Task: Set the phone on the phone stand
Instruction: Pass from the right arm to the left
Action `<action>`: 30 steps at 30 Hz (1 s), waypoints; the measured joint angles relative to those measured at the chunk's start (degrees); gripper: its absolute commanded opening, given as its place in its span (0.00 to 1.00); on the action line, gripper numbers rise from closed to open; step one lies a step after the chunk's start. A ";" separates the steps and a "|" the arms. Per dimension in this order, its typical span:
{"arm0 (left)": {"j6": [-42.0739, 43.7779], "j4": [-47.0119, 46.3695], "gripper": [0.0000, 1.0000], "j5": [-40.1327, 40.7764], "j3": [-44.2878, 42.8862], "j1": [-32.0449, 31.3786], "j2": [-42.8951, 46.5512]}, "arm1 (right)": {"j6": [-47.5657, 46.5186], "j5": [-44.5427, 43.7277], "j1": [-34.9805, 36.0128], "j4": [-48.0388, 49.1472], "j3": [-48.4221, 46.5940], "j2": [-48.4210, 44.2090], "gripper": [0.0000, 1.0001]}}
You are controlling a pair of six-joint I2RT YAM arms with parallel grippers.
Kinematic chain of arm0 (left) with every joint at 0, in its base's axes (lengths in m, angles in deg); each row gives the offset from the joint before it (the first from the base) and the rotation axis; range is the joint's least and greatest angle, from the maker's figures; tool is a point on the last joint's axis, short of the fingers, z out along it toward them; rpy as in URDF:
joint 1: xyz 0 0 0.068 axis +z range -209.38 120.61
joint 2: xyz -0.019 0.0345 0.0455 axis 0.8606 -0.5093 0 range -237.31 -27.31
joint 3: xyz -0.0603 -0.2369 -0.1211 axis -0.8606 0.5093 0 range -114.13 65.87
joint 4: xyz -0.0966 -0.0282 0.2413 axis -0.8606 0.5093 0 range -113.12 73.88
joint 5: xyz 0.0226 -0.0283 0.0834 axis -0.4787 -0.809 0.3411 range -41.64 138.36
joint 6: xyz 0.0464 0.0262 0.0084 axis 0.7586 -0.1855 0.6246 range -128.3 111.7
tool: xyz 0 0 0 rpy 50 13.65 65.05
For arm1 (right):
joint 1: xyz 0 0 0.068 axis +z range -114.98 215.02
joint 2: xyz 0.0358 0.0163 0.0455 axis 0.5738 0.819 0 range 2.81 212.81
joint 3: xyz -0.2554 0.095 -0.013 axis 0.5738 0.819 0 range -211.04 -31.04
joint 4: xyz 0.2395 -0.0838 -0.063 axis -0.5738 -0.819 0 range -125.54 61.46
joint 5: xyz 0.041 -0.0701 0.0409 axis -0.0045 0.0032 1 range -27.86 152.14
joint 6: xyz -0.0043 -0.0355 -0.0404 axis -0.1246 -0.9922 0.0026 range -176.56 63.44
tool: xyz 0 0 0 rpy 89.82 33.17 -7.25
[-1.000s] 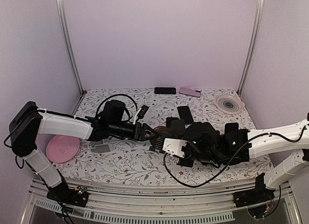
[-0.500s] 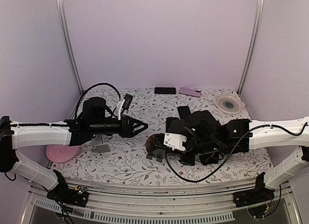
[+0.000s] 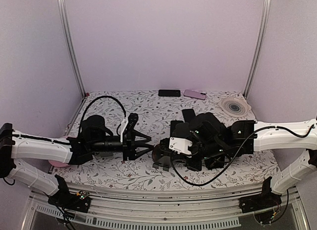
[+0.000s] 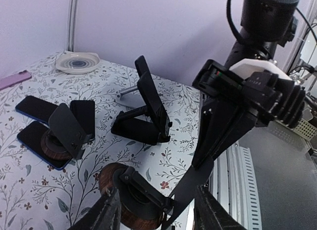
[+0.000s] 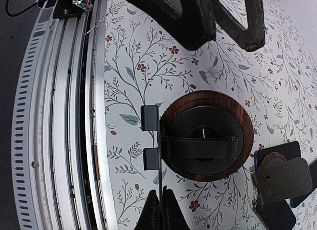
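Observation:
The phone stand has a round wooden base [image 5: 205, 136] with a black arm and a thin dark plate [image 5: 159, 155]. My right gripper [image 5: 161, 202] is shut on the edge of that plate. From above, the stand [image 3: 161, 153] is held above the table's middle front, with the right gripper [image 3: 171, 151] over it. My left gripper [image 3: 146, 144] is open and empty just left of the stand. In the left wrist view its fingers [image 4: 106, 215] straddle the wooden base [image 4: 131, 200] without touching it. A black phone [image 3: 188, 116] lies flat behind the right arm.
Another black phone [image 3: 169, 92] and a pink phone [image 3: 194, 94] lie at the back edge. A white dish [image 3: 235, 106] sits back right. A black folding stand [image 4: 148, 111] and a second wooden-based stand [image 4: 64, 131] on blue phones [image 4: 32, 108] stand beyond. A pink plate [image 3: 55, 163] is under the left arm.
My left gripper pulled back from the stand, then came forward with its jaws open beside it. My right arm barely moved, and the stand shifted slightly toward the front.

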 measured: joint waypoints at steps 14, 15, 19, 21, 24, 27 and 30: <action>8.35 -1.68 0.41 -2.49 -1.07 -4.68 -3.37 | 0.98 0.15 -0.07 -1.18 0.00 -0.02 0.02; 8.92 -1.40 0.41 -2.60 -1.27 -5.11 -3.37 | 1.01 0.15 -0.07 -1.18 0.00 -0.02 0.02; 10.56 0.07 0.40 -2.64 -1.99 -6.62 -3.43 | 1.05 0.15 -0.09 -1.18 0.00 -0.02 0.02; 11.34 0.63 0.40 -2.60 -2.12 -7.21 -3.63 | 1.09 0.15 -0.09 -1.20 0.00 -0.02 0.02; 12.17 1.55 0.40 -2.58 -2.16 -7.89 -3.65 | 1.16 0.20 -0.22 -1.27 0.00 -0.02 0.02; 12.63 1.84 0.38 -2.56 -2.25 -8.37 -3.69 | 1.18 0.20 -0.35 -1.33 0.00 -0.02 0.02; 13.07 2.62 0.35 -2.43 -3.17 -8.83 -4.46 | 1.18 0.33 -0.42 -1.36 0.00 -0.02 0.02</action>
